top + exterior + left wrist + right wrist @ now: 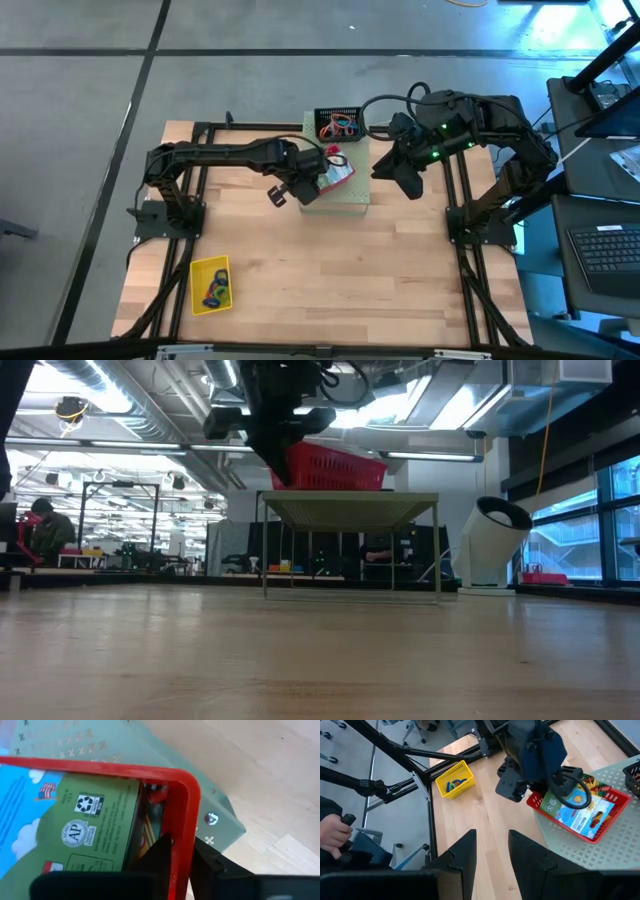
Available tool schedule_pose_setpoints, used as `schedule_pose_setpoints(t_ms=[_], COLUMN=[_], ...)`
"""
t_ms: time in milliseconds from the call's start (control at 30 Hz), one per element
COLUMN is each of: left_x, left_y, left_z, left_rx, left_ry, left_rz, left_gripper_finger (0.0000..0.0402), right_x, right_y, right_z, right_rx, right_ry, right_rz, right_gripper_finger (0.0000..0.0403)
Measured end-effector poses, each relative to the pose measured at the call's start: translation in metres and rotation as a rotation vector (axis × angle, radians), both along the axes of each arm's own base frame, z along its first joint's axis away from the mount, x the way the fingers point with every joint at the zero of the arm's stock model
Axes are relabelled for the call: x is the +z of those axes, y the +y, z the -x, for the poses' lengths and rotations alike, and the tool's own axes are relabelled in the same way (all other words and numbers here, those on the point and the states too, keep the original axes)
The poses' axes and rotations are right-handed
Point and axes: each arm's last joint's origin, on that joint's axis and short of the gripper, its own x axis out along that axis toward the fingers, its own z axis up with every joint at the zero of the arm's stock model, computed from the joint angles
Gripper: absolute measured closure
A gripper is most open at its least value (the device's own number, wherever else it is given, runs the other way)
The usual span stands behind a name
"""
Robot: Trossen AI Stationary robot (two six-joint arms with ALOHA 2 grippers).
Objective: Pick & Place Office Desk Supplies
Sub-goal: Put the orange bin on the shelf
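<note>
**Left gripper at the red basket rim, right arm waiting**

You've got the wooden table [330, 270] with the pale green perforated box [338, 198] standing near its far middle — like a little raised stand in the low view. On top sits a red basket [580, 810] holding a card box [582, 812] with green and blue print. Your left gripper [300, 190] is over the basket's corner; in the left wrist view its fingers [160, 852] straddle the red wall, one inside, one outside, parted only a little — you cannot tell if they pinch the rim or sit loose. Your right gripper [491, 851] hangs above the table just right of the box, fingers partly apart, nothing between them. A black basket [338, 123] of coloured rubber bands sits on the far end of the perforated box. A yellow basket [211, 285] with more bands is at the near left.
</note>
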Motion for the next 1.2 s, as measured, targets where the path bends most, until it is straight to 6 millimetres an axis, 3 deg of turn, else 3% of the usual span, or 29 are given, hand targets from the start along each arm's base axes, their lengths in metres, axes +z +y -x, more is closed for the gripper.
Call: schedule_pose_setpoints(t_ms=[167, 333, 767, 967, 1200], left_x=[0.001, 0.015, 0.041, 0.079, 0.145], left_y=[0.000, 0.002, 0.005, -0.001, -0.006], left_z=[0.000, -0.001, 0.008, 0.019, 0.050], left_rx=[0.023, 0.050, 0.148, 0.365, 0.669], left_ry=[-0.005, -0.049, -0.025, -0.077, -0.292], left_rz=[0.002, 0.019, 0.051, 0.072, 0.322], left_gripper_finger=[0.0322, 0.0295, 0.0237, 0.0231, 0.0231], right_x=[0.000, 0.000, -0.003, -0.029, -0.080], right_y=[0.000, 0.000, 0.000, 0.004, 0.024], right_z=[0.000, 0.000, 0.002, -0.020, -0.063], right_rx=[0.000, 0.001, 0.036, 0.112, 0.296], right_ry=[0.000, 0.000, 0.031, 0.142, 0.302], right_rz=[0.001, 0.005, 0.041, 0.064, 0.178], right_gripper_finger=[0.0289, 0.0296, 0.0397, 0.0399, 0.0401])
